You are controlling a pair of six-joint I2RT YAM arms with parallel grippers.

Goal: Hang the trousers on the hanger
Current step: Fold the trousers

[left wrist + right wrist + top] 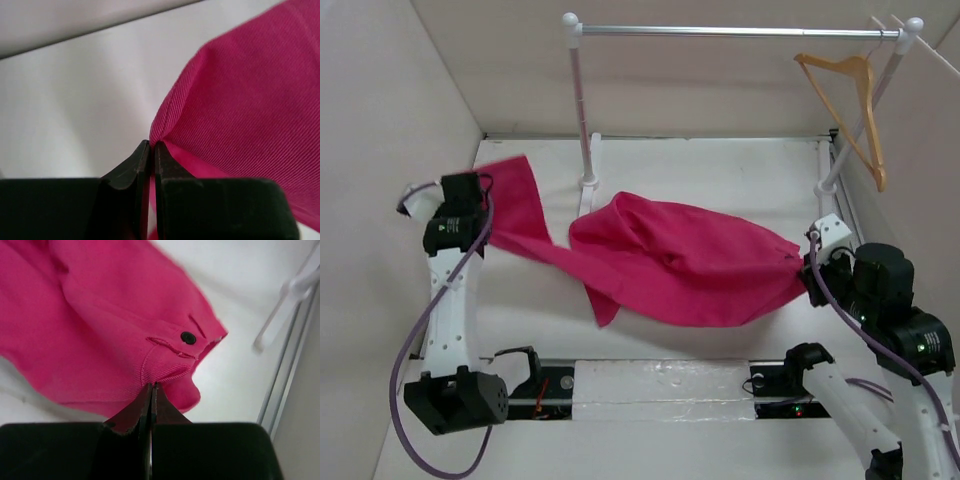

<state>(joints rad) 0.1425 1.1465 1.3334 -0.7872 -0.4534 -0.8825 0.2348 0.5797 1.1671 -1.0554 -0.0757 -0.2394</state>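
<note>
holds the magenta trousers sagging onto the table between 2 pinches: left gripper clamped on a leg's edge, right gripper clamped on the waistband below the button. likely spreads the cloth for draping over the wooden hanger, hung apart on the rail.

No lettering is legible anywhere; the small green marks are too tiny to read.

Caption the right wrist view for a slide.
Right end effector shut on the trousers at the waistband, near the dark button.
</note>
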